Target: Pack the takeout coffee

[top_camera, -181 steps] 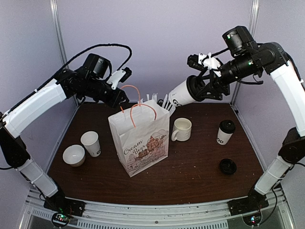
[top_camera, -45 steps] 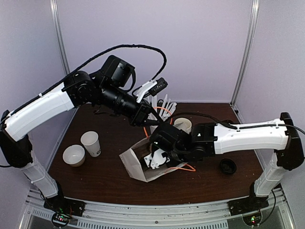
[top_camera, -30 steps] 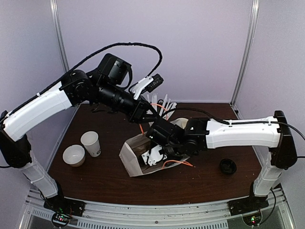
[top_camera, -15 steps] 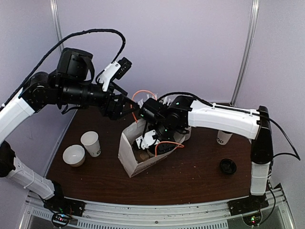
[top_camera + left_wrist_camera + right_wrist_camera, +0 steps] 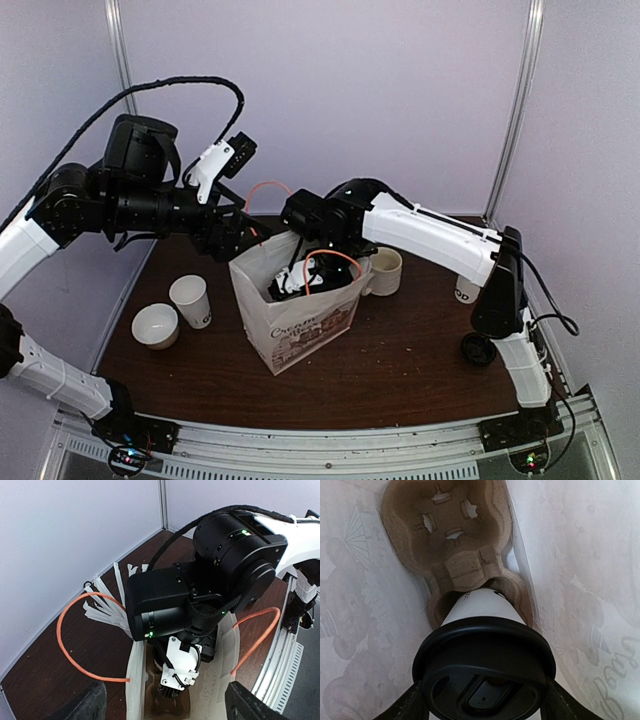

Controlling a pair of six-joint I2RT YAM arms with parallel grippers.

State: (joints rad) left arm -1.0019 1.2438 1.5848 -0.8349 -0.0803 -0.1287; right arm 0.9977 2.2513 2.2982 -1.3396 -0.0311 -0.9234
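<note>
From above, the right arm (image 5: 430,235) reaches down into the upright bag (image 5: 300,318) mid-surface and hides most of the second cup (image 5: 461,291) by the right edge. The left wrist camera shows the left pincer (image 5: 167,702) spread, empty, over the bag's mouth. The right wrist camera shows the right pincer (image 5: 482,700) pinching a lidded cup (image 5: 480,615) seated in a cardboard carrier (image 5: 450,530) on the bag's floor, paper walls close around.
</note>
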